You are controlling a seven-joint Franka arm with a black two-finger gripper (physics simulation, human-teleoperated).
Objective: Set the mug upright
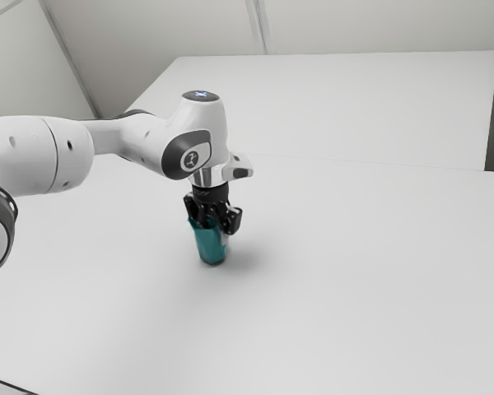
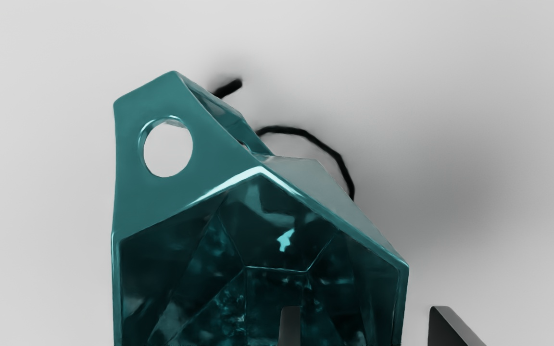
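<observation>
The black gripper (image 1: 213,225) points down at the top of the teal mug (image 1: 212,245), whose mouth faces up and narrower base points down at the table. Whether the base rests flat there, I cannot tell. In the wrist view the gripper (image 2: 364,319) stands open across one side of the rim of the faceted mug (image 2: 185,192). One finger (image 2: 290,329) is over the mug's inside, the other (image 2: 452,331) outside its wall, with gaps to the wall. The handle (image 2: 130,158), with a round hole, sticks out away from the fingers.
Around the mug lies the white table (image 1: 337,304). A thin black curved line (image 2: 322,142) shows beside the mug. Behind stands a pale raised surface (image 1: 337,103). A dark edge (image 1: 8,384) crosses the exterior view's lower left corner.
</observation>
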